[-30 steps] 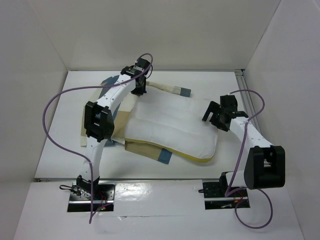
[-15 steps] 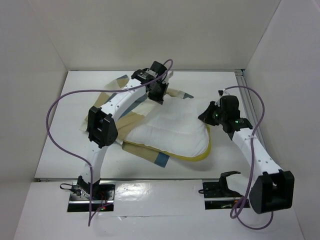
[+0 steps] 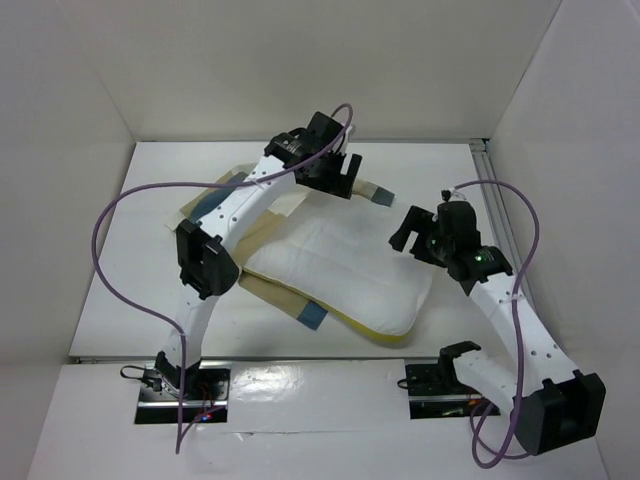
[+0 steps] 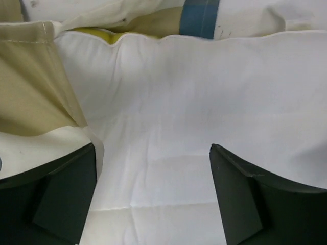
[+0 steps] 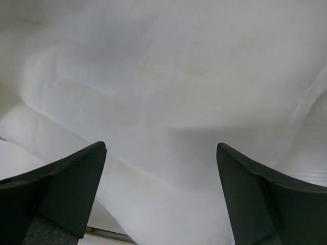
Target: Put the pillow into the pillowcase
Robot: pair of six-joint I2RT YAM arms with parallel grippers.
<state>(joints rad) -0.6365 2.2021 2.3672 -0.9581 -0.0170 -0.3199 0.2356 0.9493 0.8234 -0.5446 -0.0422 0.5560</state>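
The white pillow [image 3: 345, 270] lies aslant mid-table, its yellow band [image 3: 380, 335] along the near edge. The pillowcase [image 3: 262, 238], in tan, cream and blue blocks, is spread beneath it and shows at the left, with blue patches at the near side [image 3: 312, 316] and far side [image 3: 381, 197]. My left gripper [image 3: 347, 176] stands open over the pillow's far edge. In the left wrist view its jaws [image 4: 153, 153] are wide apart above the white pillow [image 4: 204, 102], with tan pillowcase [image 4: 30, 87] to the left. My right gripper [image 3: 407, 231] is open at the pillow's right end, with nothing between its fingers [image 5: 161, 147].
White walls close in the table on three sides. A metal rail [image 3: 486, 150] runs along the far right corner. Purple cables [image 3: 110, 210] loop off both arms. The arm bases [image 3: 185, 385] sit at the near edge.
Both grippers have opened after being shut half a second ago. The left gripper has moved right along the pillow's far edge. The right arm has lifted, and the pillow has shifted slightly.
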